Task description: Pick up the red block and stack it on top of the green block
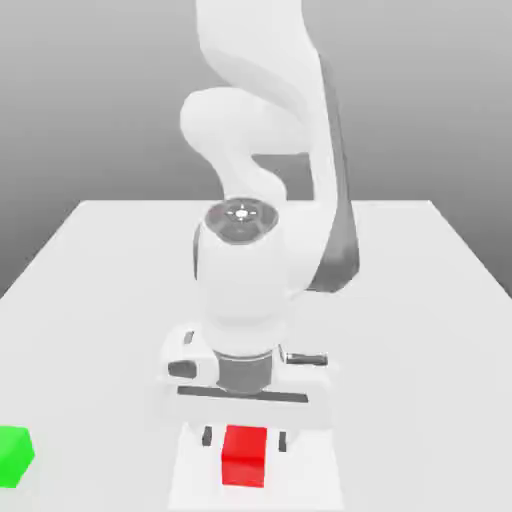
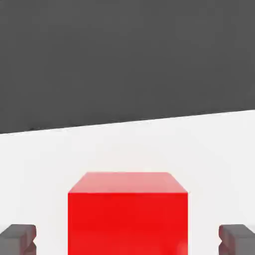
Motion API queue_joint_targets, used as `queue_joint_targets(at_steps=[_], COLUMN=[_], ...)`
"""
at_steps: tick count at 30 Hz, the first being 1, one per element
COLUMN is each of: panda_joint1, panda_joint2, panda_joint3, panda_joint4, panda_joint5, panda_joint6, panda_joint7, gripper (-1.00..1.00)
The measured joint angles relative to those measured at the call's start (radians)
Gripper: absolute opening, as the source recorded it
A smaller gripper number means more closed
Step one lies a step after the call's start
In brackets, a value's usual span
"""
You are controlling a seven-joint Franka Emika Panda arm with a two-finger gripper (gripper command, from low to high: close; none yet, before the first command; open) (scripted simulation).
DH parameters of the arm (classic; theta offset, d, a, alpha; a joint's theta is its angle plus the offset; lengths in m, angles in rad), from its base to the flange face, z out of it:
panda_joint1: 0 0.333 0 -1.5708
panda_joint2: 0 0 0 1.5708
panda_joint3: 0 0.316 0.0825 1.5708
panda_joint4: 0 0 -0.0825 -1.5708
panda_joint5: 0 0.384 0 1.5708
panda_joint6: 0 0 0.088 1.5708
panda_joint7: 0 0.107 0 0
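The red block [image 1: 244, 458] rests on the white table [image 1: 110, 300] near its front edge, right under the arm's hand. My gripper [image 1: 245, 438] is lowered over it, with one dark finger [image 1: 207, 436] on each side of the cube. In the hand view the red block [image 2: 128, 214] sits centred between the fingertips [image 2: 18, 239], and a strip of table shows between each tip and the cube's sides, so the jaws are open and not touching it. The green block [image 1: 14, 456] lies on the table at the exterior view's far left, well apart from the red one.
The white arm [image 1: 260, 150] rises from the back of the table and bends forward over its middle. Bare table surface stretches between the red and green blocks and on the exterior view's right.
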Motion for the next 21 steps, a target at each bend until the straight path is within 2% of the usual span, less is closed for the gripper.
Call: queue_joint_targets(at_steps=[6,12,21], panda_joint1=[-0.001,-0.015,-0.247], panda_joint2=[-0.003,-0.175,-0.103], panda_joint3=[0.001,-0.010,-0.199], panda_joint4=[-0.001,-0.015,0.200], panda_joint5=[-0.002,-0.001,0.085], panda_joint6=[-0.002,-0.161,-0.317], panda_joint7=[0.002,0.001,-0.063], gripper=[-1.00,-1.00,-1.00])
